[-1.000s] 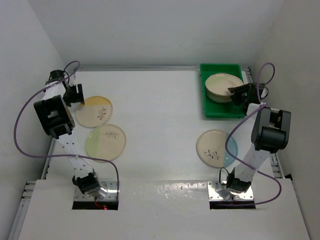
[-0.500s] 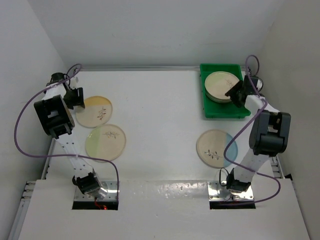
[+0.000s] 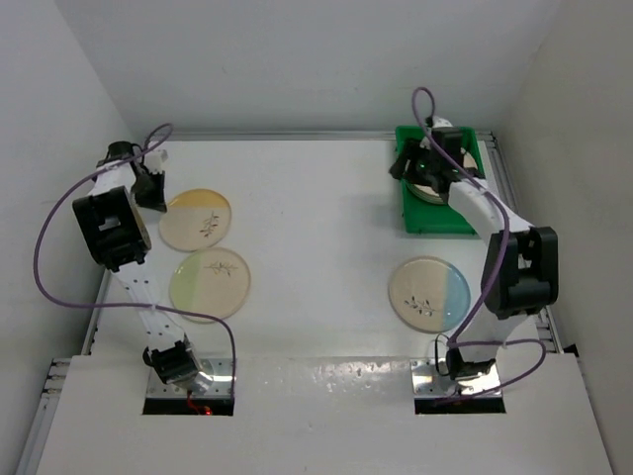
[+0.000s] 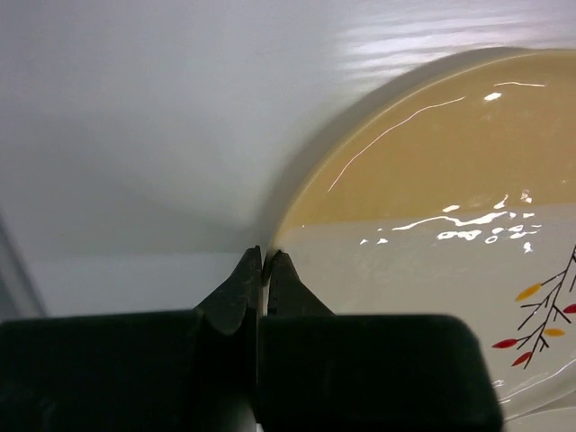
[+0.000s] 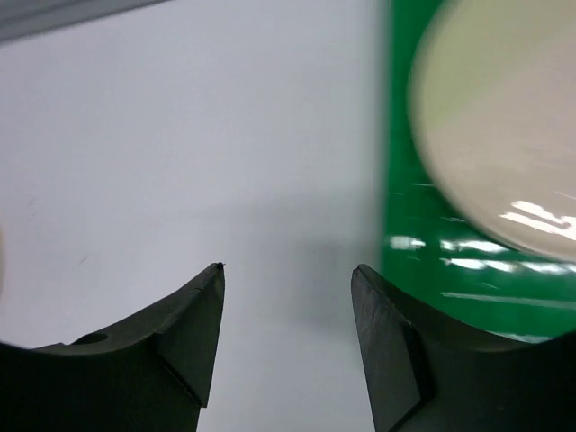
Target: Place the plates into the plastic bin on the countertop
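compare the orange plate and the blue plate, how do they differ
The orange plate sits at the countertop's left; the blue plate sits at its right. The left gripper is shut on the orange plate's rim; nothing touches the blue plate. Both are cream with a sprig drawing and are outside the plastic bin.

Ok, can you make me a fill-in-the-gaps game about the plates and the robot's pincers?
The plastic bin is coloured ___.
Outside it you can count ___ plates.
The left pincer is shut on the rim of the orange plate, while the right pincer is ___.
The lone plate near the right arm's base has a ___ segment.
Missing words: green, three, open, blue.
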Controlling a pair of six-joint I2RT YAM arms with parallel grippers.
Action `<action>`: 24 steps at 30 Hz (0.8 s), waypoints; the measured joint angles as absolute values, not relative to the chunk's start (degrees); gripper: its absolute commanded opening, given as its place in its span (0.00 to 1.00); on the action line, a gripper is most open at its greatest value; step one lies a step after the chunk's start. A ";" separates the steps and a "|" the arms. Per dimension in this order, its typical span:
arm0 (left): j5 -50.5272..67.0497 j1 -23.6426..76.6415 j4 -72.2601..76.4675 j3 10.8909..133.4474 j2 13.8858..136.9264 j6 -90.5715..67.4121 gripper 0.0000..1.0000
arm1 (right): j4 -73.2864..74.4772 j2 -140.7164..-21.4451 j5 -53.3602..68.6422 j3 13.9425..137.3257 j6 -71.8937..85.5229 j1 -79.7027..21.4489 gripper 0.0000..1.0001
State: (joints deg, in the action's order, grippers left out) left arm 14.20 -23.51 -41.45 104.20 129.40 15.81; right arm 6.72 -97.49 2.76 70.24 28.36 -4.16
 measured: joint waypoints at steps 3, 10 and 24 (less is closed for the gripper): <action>16.75 -19.68 -41.25 104.22 129.38 16.71 0.00 | 6.76 -101.25 10.04 74.78 25.41 -9.67 0.58; 23.00 -4.89 -43.03 104.36 129.19 18.52 0.00 | 9.63 -112.22 22.96 80.38 22.87 -18.87 0.60; 27.59 8.82 -44.51 103.61 123.85 23.97 0.00 | 9.15 -127.74 33.67 85.67 26.46 -19.35 0.65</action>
